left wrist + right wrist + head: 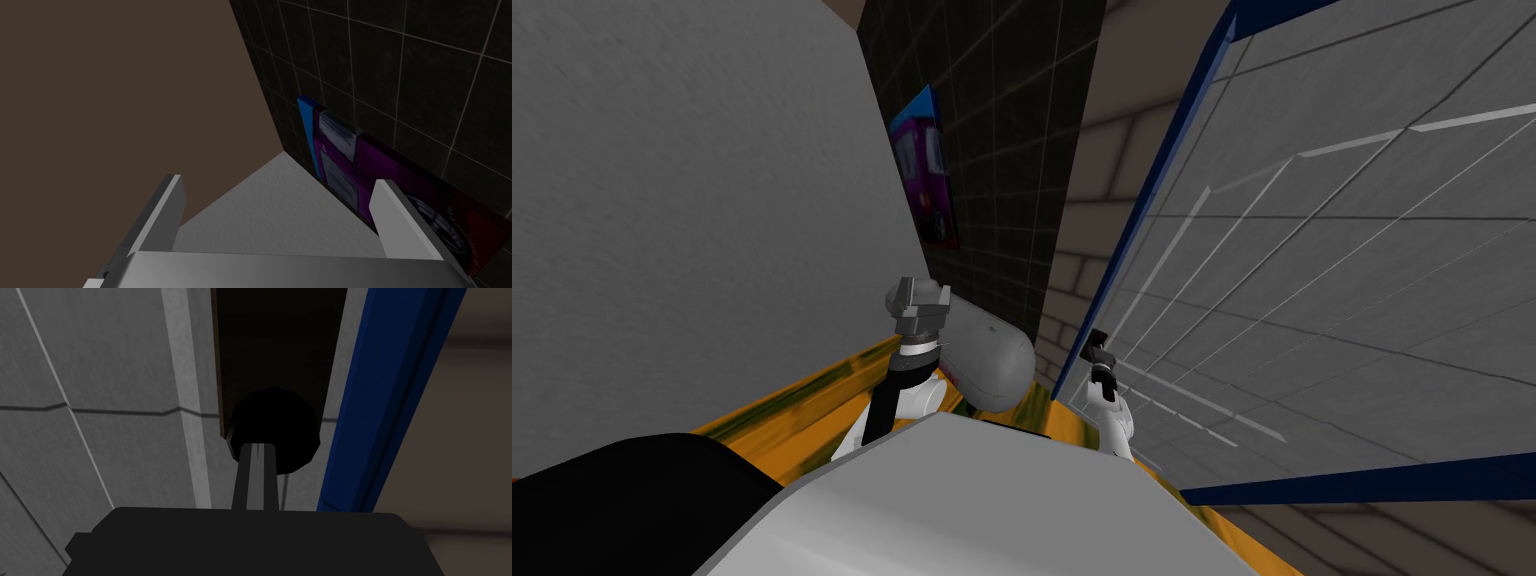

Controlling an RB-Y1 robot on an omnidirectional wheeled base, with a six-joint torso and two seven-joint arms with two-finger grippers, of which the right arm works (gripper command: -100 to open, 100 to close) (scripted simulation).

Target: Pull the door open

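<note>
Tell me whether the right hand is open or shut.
Shut. The right hand has both fingers together, tips at the dark knob.

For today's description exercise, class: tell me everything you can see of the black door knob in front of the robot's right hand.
The door knob is round, faceted and plain black, its material not discernible. It stands out from a dark vertical strip between grey panels, beside the door's blue edge. The right hand, fingers shut together, points at its middle; whether they touch is unclear.

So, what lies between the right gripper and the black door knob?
Nothing. In the right wrist view the right gripper, jaws shut, reaches the black knob; no gap shows.
</note>
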